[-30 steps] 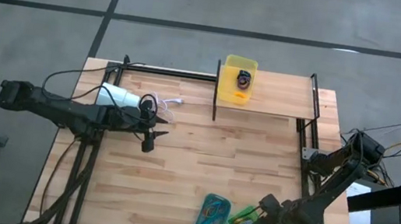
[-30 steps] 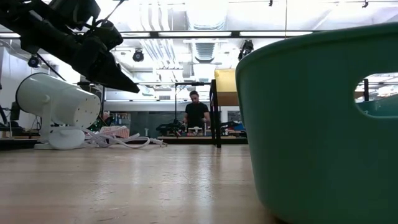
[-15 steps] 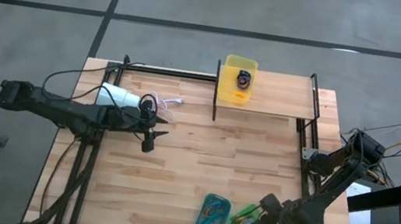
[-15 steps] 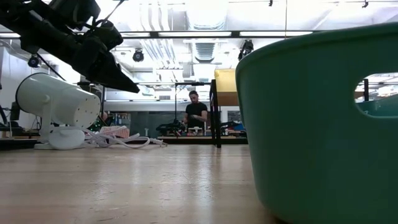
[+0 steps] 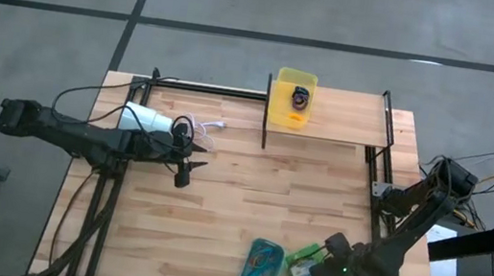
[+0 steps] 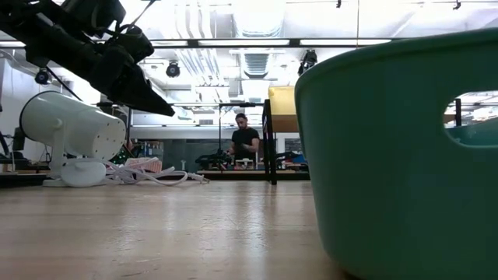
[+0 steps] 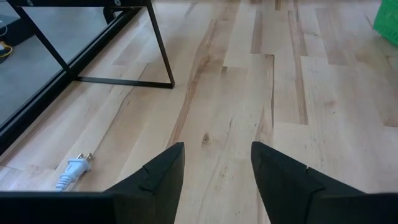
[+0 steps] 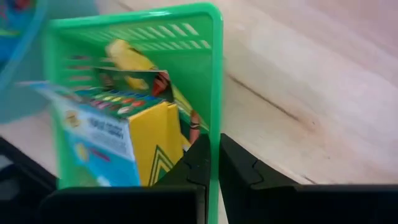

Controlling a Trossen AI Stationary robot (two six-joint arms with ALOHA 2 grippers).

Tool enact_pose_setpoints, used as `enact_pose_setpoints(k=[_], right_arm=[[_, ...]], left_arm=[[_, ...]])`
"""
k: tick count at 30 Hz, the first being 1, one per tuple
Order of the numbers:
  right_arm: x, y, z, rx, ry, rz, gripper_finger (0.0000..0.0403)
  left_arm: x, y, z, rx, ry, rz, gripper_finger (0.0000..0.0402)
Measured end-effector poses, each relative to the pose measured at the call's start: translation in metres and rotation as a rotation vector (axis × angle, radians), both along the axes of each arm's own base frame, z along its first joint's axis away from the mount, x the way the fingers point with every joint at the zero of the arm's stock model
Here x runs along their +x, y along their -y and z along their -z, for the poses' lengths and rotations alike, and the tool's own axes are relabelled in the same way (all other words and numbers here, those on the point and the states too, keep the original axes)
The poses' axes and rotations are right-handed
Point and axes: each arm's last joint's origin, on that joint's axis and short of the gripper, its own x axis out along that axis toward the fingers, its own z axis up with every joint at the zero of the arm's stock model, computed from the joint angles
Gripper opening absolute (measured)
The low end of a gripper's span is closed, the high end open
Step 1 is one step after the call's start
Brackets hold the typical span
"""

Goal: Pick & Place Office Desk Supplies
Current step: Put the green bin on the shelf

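Right gripper point(image 8: 213, 163) fingers pinched together on the green tray point(image 8: 214, 74) rim; crayon box point(image 8: 124, 134) sits inside the tray, just beside them. Risk: lifting drags the tray, spilling the box. Left gripper point(image 7: 217, 165) fingers apart over bare table point(image 7: 311, 112).

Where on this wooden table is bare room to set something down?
The bare planks between the left gripper, the raised wooden shelf and the teal plastic tray. Crowded: the near right corner, where the right gripper grips the green plastic basket.
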Motion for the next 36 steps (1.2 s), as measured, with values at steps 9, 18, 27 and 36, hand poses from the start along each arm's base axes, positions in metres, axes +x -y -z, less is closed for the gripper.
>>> enact_pose_setpoints(k=[9, 18, 27, 36], right_arm=[[-0.007, 0.014, -0.016, 0.006, 0.099, 0.012, 0.0013], [-0.010, 0.020, 0.000, 0.024, 0.170, 0.027, 0.0013], [-0.012, 0.023, 0.015, 0.045, 0.231, 0.019, 0.0013], [-0.017, 0.025, 0.006, 0.009, 0.365, 0.076, 0.0013]], left_arm=[[0.000, 0.000, 0.000, 0.000, 0.000, 0.000, 0.0190], [0.000, 0.000, 0.000, 0.000, 0.000, 0.000, 0.0190], [0.000, 0.000, 0.000, 0.000, 0.000, 0.000, 0.0190], [0.000, 0.000, 0.000, 0.000, 0.000, 0.000, 0.0190]])
